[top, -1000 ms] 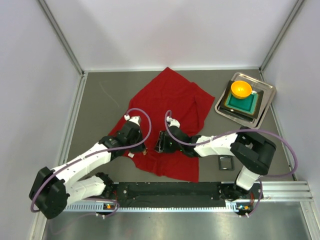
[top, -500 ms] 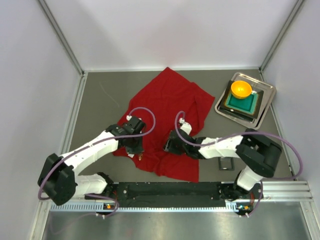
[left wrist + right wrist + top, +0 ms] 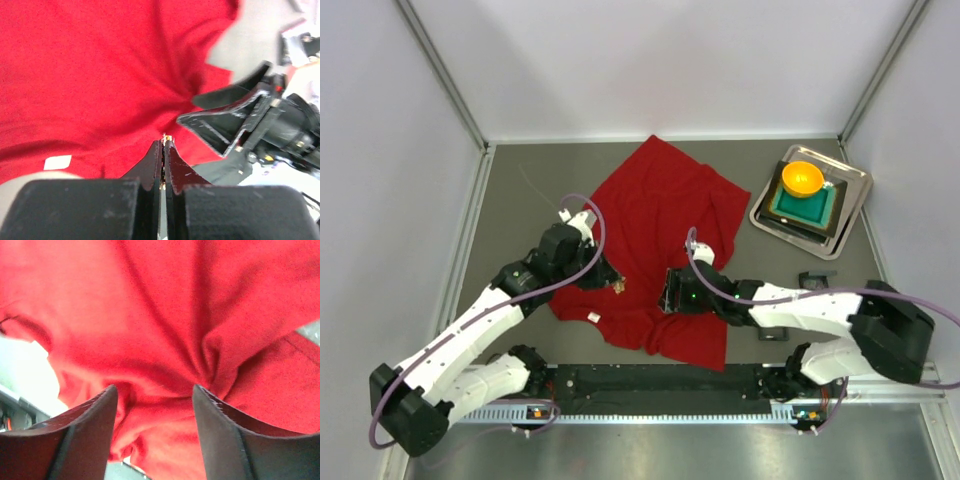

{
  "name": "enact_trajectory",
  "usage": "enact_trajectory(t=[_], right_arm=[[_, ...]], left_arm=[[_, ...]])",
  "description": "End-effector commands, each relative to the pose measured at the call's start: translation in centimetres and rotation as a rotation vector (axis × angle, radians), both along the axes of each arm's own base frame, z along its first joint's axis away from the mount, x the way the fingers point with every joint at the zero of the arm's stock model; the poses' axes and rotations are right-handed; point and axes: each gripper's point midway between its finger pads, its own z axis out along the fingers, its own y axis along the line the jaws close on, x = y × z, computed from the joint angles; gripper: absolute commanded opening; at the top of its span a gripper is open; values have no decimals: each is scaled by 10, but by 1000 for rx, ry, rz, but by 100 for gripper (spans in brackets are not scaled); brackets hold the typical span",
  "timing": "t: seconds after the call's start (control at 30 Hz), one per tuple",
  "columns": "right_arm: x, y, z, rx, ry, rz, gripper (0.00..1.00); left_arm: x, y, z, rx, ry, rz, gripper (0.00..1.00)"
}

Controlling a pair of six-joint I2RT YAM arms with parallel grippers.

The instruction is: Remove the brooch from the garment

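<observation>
Across the middle of the overhead frame, the grey bench carries the garment, which lies rumpled and spread. Right of centre, the right pincer sits low over the cloth with its jaws wide apart and nothing in its grip; in its wrist view red folds bunch between them. Left of centre, the left pincer has its jaws pressed together on the brooch, a pale speck at the very tips, over the garment's lower part. Whether it touches the cloth cannot be told. Lower left of it, a white tag lies on the fabric.
</observation>
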Motion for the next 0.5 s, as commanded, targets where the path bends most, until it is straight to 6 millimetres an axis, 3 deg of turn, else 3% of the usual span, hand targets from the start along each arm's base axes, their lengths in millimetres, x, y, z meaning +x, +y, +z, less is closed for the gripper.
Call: enact_trajectory(t=[0.0, 0.07, 0.17, 0.2, 0.27, 0.3, 0.33, 0.37, 0.4, 0.47], right_arm=[[-3, 14, 79, 68, -192, 242, 67], [-16, 15, 120, 115, -321, 402, 71], [-32, 11, 152, 109, -471, 603, 72], [-31, 10, 158, 104, -504, 615, 72], [-14, 0, 177, 105, -524, 498, 77], [1, -12, 182, 139, -482, 423, 76], [1, -12, 191, 240, -415, 364, 75], [2, -14, 190, 293, -378, 336, 68], [3, -8, 206, 402, -379, 312, 65], [-5, -4, 209, 481, -412, 345, 62]], left_arm=[[1, -44, 88, -310, -251, -210, 0], [3, -50, 111, -397, -282, -212, 0], [10, -62, 130, -524, -238, -201, 0], [0, -71, 130, -577, -208, -275, 0], [-3, -80, 151, -678, -272, -345, 0], [-7, -81, 146, -691, -274, -367, 0], [-8, -81, 147, -703, -297, -379, 0], [-9, -80, 162, -743, -378, -397, 0], [-9, -79, 153, -753, -382, -387, 0], [-10, -80, 157, -814, -427, -394, 0]])
